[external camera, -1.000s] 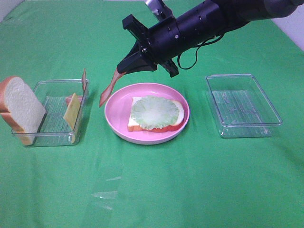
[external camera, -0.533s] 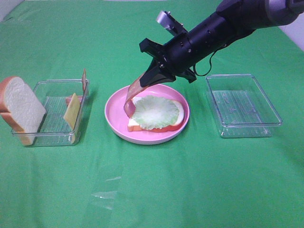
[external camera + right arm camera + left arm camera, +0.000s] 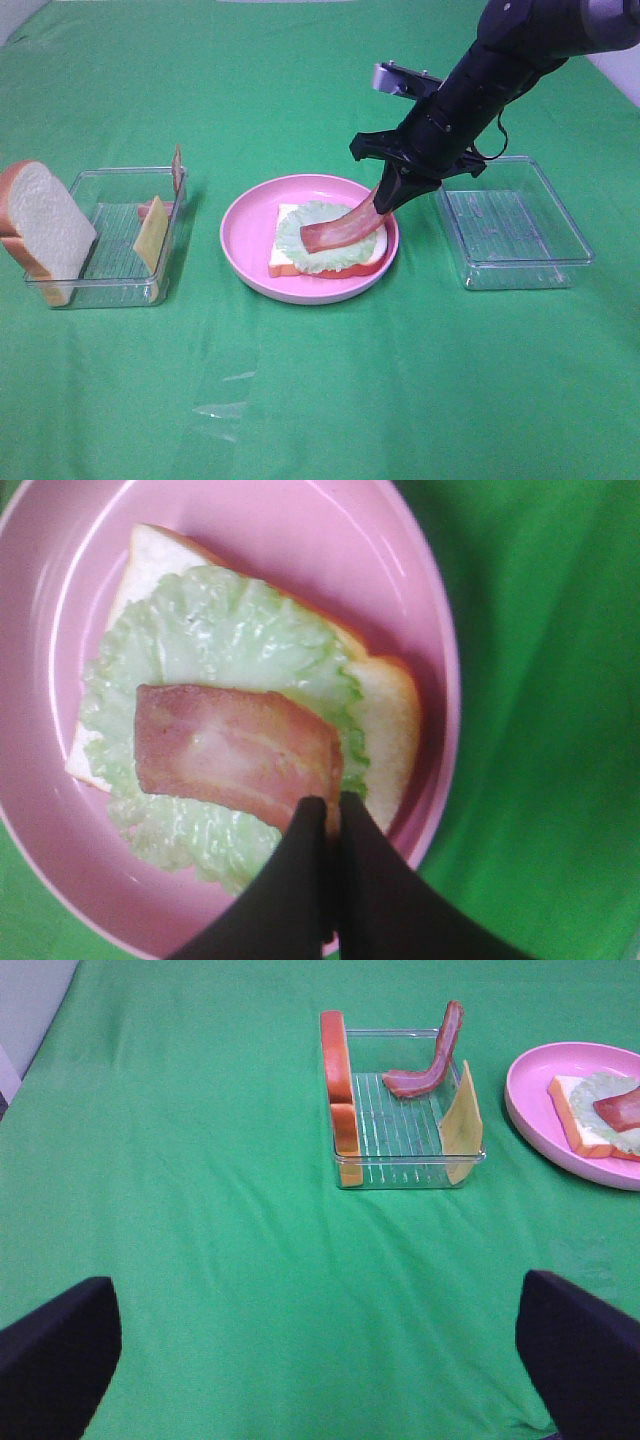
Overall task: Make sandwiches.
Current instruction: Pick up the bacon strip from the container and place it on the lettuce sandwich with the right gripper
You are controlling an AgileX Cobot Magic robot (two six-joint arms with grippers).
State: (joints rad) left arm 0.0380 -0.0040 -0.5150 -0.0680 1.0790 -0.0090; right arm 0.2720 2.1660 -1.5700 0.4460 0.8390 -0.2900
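The right tool (image 3: 384, 198) is pinching one end of a bacon strip (image 3: 338, 228). The strip's free end lies on the lettuce (image 3: 315, 258) of the half-built sandwich (image 3: 283, 263), on the pink plate (image 3: 245, 235) mid-surface. The left tool (image 3: 315, 1305) hangs spread wide over green cloth (image 3: 200, 1260).

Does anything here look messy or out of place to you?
Only in the clear box of ingredients: a bread slice leans tilted at its end, and a bacon strip pokes up over its rim. On the pink plate nothing looks spilled.
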